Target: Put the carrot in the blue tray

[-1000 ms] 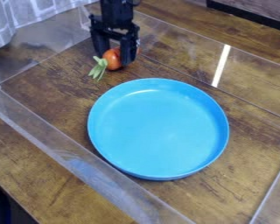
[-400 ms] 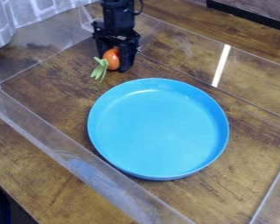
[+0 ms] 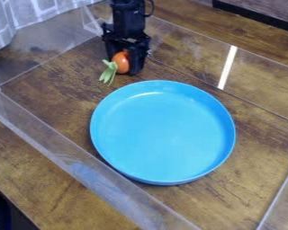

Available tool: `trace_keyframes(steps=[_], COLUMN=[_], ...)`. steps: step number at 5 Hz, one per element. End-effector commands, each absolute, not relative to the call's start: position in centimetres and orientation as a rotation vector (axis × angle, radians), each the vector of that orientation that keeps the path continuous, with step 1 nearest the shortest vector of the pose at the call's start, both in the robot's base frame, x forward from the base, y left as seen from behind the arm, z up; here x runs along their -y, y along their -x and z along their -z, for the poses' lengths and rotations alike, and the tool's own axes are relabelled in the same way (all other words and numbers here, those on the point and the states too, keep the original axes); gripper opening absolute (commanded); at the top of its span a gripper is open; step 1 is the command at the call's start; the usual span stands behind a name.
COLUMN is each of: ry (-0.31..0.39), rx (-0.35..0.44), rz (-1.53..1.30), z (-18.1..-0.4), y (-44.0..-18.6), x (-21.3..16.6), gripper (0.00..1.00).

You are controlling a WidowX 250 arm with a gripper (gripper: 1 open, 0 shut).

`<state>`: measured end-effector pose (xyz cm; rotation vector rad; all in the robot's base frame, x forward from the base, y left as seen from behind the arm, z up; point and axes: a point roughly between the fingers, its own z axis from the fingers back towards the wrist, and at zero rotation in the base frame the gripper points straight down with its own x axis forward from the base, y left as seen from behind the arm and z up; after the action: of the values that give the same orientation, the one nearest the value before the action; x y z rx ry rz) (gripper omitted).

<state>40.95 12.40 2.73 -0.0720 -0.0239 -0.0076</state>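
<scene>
At the far side of the table, just beyond the tray's far-left rim, the gripper stands straight down over the carrot. Its jaws, wider a second ago, have closed in on the orange body, and gripper and carrot together have shifted slightly right, toward the tray. The green top pokes out at the near left. The grasp looks made, though the carrot is still low by the table; lifting and carrying it over the empty tray remains to be done
</scene>
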Motion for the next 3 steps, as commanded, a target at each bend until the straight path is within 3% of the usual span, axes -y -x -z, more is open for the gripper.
trace_keyframes(steps=[1,3], ry=[0.05,0.052], rx=[0.106,0.102], rz=[0.032,0.047], z=[-6.68,-7.25], y=[-41.62,-41.42], x=[-11.86,-11.42], gripper=[0.0,0.0])
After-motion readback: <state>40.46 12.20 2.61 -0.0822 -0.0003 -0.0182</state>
